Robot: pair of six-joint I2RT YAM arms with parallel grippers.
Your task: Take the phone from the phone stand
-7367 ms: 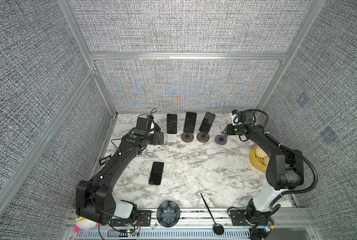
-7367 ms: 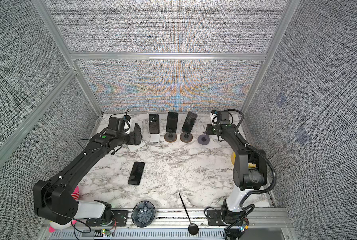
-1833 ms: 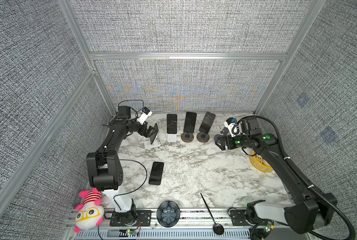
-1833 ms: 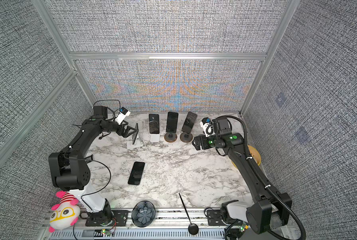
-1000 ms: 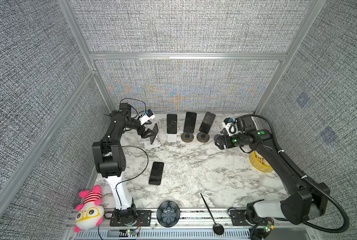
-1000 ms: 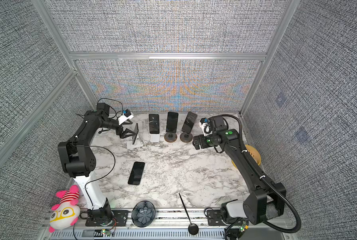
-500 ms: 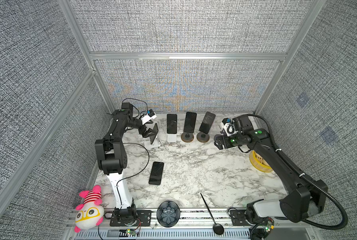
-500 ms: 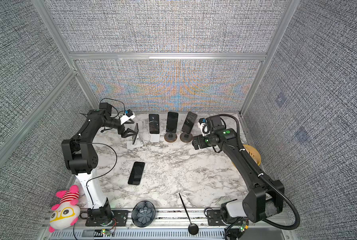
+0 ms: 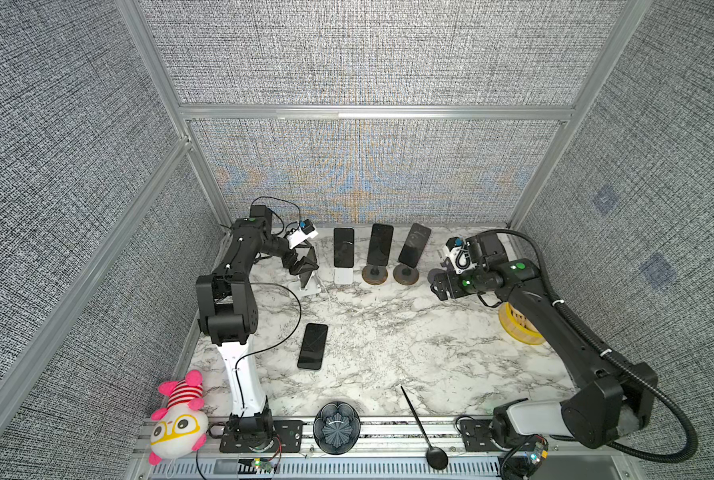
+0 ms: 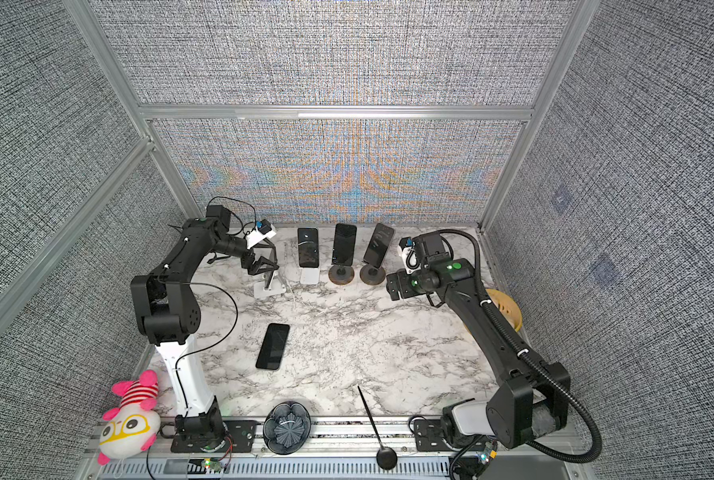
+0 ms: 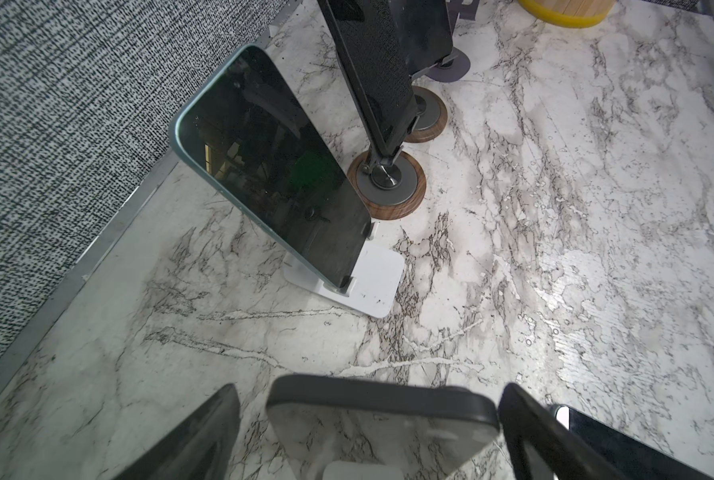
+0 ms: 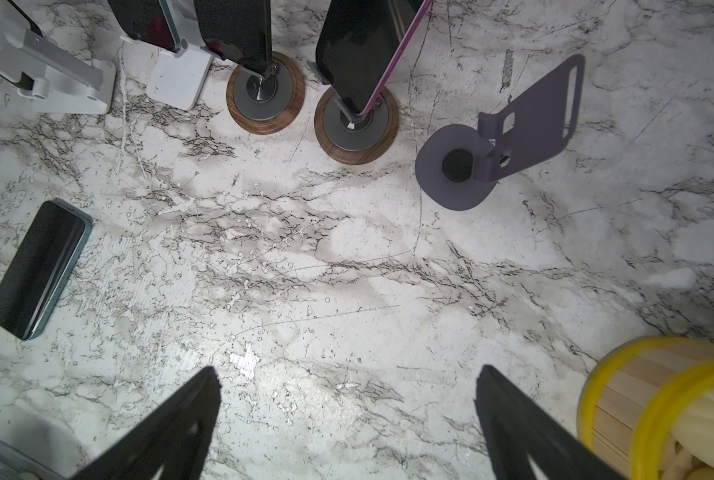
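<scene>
Flanking phone [image 11: 382, 405] edges, fingers [image 11: 197, 438] seemingly clear

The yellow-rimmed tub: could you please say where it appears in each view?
A top view: tub far right, partly hidden by the right arm.
A top view: tub likewise.
Left wrist: tub cropped at frame edge.
Right wrist: tub in a corner.
Shared landmark: nearest wood-ringed stand base.
</scene>
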